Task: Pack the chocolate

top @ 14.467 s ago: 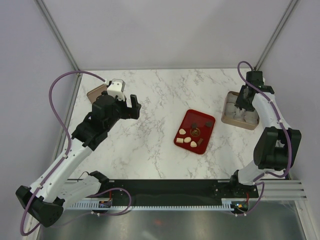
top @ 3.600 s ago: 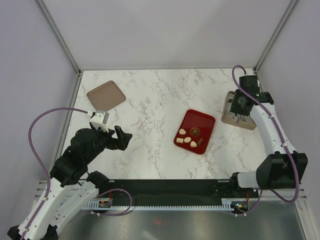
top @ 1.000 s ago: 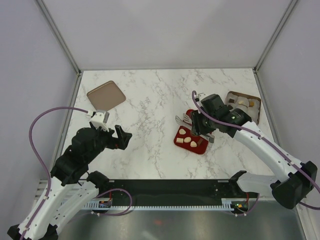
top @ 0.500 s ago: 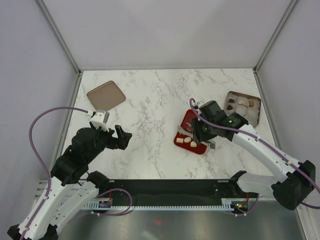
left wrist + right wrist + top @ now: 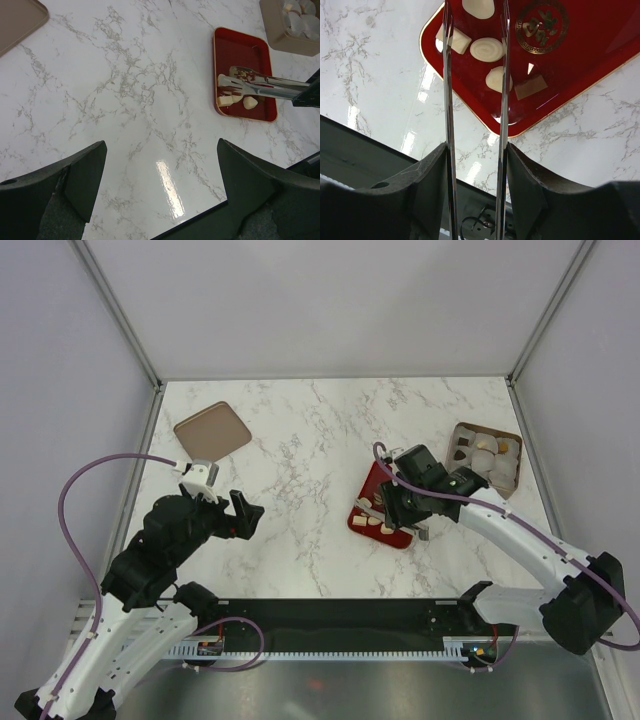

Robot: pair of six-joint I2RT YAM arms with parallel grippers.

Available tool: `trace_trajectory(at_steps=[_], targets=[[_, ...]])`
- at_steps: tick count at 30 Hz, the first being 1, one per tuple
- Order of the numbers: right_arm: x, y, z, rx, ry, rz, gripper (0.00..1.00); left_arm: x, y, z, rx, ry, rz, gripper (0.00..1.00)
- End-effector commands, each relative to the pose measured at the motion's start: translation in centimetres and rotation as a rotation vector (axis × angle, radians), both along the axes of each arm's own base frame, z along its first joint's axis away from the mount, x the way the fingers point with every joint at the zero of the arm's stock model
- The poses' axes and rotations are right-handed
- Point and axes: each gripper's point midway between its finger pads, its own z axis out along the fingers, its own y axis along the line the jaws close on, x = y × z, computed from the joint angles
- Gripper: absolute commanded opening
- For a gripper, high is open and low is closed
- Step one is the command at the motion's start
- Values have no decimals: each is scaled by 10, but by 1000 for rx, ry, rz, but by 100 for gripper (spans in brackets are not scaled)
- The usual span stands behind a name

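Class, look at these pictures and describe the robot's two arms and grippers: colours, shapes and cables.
The two arms match. The left arm and right arm are built of white tubular links joined by chunky black joints. A purple cable loops alongside each. The left gripper and right gripper each have two broad, matte dark-grey fingers with rounded edges.

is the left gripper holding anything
No, the left gripper stands wide open, with only the marble tabletop showing between its jaws.

The chocolates (image 5: 486, 50) lie on the tray (image 5: 580, 55) under the tongs (image 5: 265, 86), the box (image 5: 485, 455) behind-right of it, the lid (image 5: 212, 430) far left
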Motion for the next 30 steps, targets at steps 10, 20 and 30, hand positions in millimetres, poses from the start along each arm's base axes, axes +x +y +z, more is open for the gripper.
trace_trajectory(at_steps=[10,20,30], targets=[[21,1,-3,-37,-63,-16,53,1,-1,3,-26,-2,12,100],[24,6,-8,-22,-50,-29,48,1,-1,3,-27,-5,13,100],[25,4,-2,-24,-57,-68,39,1,-1,3,-28,-6,17,100]])
